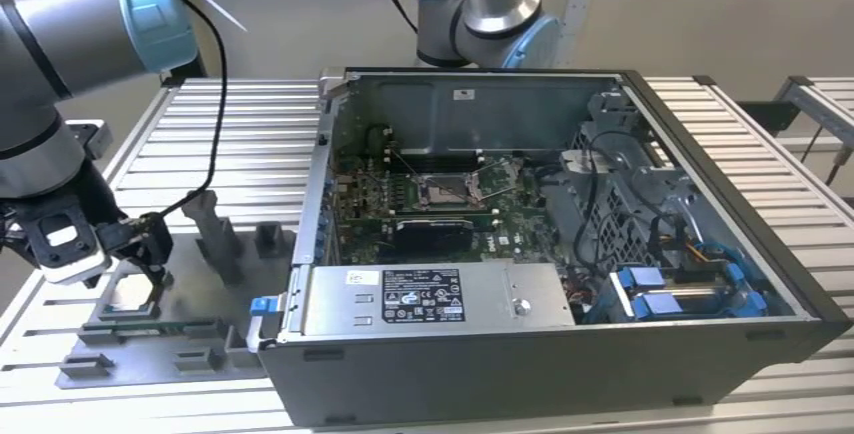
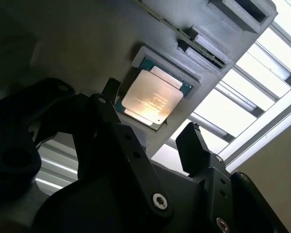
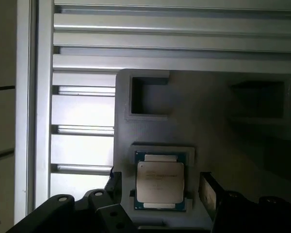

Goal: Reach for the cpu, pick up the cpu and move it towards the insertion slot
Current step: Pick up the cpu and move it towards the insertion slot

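Observation:
The cpu point(image 3: 160, 182) is a small square chip with a silvery top and lies flat in a shallow pocket of the grey plastic fixture point(image 3: 203, 131). In both wrist views my gripper point(image 3: 161, 188) is open and straddles the chip, one dark finger on each side with a small gap to its edges. The second wrist view shows the cpu point(image 2: 148, 97) between the fingertips point(image 2: 193, 141). In the exterior view my gripper point(image 1: 131, 259) hangs low over the fixture point(image 1: 200, 339) at the exterior view's left. The insertion slot point(image 1: 443, 191) sits on the green board inside the open computer case.
The open computer case point(image 1: 694, 344) stands right of the fixture, with a white-labelled grey metal box point(image 1: 427, 299) at its near wall. Upright posts point(image 1: 220, 239) rise from the fixture beside my gripper. A second arm point(image 1: 487, 4) stands behind the case. The table point(image 1: 227, 134) is slatted aluminium.

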`<action>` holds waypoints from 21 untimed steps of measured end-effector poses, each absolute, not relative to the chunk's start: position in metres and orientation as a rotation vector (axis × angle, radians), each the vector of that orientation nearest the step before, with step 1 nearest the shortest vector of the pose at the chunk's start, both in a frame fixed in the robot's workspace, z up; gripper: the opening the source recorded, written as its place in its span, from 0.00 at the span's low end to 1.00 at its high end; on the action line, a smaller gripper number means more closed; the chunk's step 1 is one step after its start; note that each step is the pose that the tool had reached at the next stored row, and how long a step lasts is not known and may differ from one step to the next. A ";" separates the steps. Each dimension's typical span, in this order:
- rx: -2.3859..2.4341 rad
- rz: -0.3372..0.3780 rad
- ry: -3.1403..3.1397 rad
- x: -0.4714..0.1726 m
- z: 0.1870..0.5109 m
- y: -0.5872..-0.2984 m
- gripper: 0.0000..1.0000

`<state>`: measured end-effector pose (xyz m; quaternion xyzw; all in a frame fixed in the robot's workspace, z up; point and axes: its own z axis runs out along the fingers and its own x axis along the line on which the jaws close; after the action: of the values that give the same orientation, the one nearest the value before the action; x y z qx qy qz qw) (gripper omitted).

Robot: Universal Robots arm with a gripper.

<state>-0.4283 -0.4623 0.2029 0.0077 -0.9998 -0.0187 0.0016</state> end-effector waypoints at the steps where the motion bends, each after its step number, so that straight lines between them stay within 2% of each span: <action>1: 0.024 -0.058 -3.138 -0.428 0.203 -0.462 1.00; 21: 0.024 -0.058 -3.139 -0.429 0.187 -0.462 1.00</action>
<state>-0.4286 -0.4625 0.1874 0.0078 -0.9998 -0.0184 0.0010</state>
